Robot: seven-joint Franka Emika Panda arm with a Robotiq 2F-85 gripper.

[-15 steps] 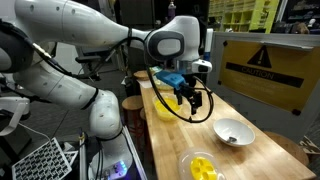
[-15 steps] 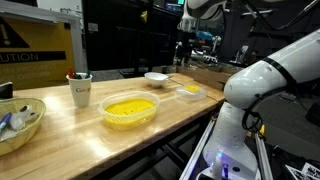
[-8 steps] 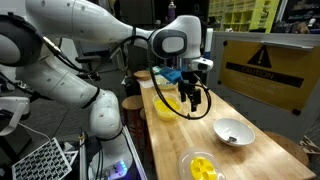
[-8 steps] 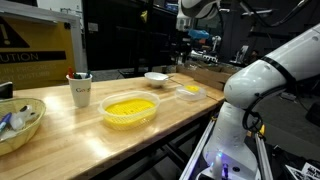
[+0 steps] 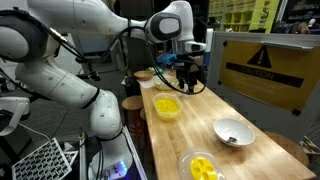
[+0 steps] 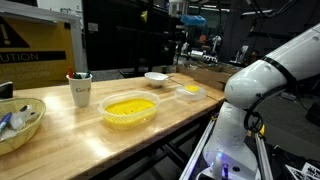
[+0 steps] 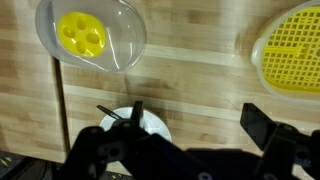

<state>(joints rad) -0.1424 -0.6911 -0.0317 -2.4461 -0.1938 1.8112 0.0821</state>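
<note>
My gripper hangs open and empty high above the wooden table; it is also near the top of an exterior view. In the wrist view the two dark fingers stand wide apart around bare wood, with the gripper holding nothing. A small white bowl lies under the left finger, partly hidden; it also shows in both exterior views. A clear container with a yellow insert and a yellow colander bowl sit nearby.
A white cup holding pens and a bowl of small items stand further along the table. A black and yellow warning barrier runs along the table's far side. The robot's large white arm is off the table's edge.
The gripper has risen away from the table and shifted toward the yellow colander bowl, staying open. The objects on the table have not moved.
</note>
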